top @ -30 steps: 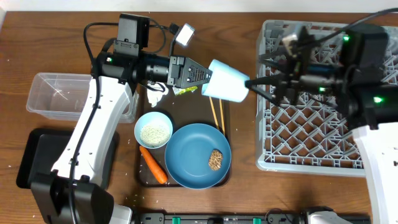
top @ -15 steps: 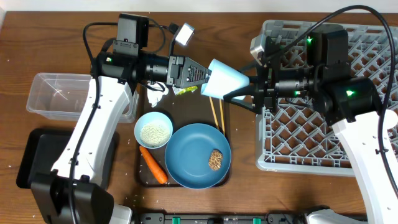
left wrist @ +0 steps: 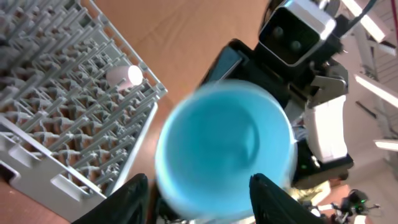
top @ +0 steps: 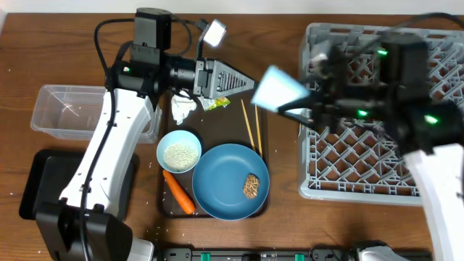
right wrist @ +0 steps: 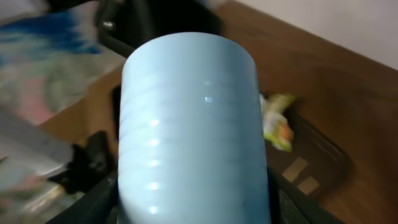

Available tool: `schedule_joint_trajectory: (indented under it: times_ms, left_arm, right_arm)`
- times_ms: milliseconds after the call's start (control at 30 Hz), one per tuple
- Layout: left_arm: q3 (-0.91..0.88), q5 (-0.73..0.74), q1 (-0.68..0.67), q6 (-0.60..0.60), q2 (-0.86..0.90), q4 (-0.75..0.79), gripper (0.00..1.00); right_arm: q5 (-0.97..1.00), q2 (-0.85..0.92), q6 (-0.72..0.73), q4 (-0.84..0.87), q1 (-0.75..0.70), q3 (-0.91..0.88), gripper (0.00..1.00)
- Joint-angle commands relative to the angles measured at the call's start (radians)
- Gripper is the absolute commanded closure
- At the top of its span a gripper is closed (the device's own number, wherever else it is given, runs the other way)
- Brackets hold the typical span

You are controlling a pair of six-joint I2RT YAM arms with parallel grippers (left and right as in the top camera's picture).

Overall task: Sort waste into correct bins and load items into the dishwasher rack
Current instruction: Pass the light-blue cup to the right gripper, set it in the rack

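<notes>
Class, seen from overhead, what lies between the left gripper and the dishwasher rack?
The light blue cup, held in the right gripper, lies between left gripper and dishwasher rack; the overhead view shows it.

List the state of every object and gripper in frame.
light blue cup, sideways in the air, empty
right gripper, shut on the cup
left gripper, open
pale blue bowl, upright, holding rice
blue plate, flat, brown lump on it
carrot, lying on the serving tray
chopsticks, lying on the tray
rack, one small cup inside
</notes>
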Motion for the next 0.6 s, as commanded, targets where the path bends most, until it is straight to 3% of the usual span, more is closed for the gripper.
schedule_joint_trajectory:
  times_ms: [0,367,567]
  left_arm:
    - [0.005,0.006,0.026,-0.041,-0.009,0.027,0.46]
    - [0.005,0.006,0.043,-0.043,-0.009,0.032,0.45]
    - [0.005,0.007,0.043,-0.044,-0.009,0.032,0.45]
  right_arm:
    - [0.183,-0.082,0.08,-0.051,-0.109,0.0,0.52]
    - [0.518,-0.079,0.299,-0.285,-0.559,0.0,0.51]
    - [0.66,0.013,0.455,-0.324,-0.701,0.0,0.5]
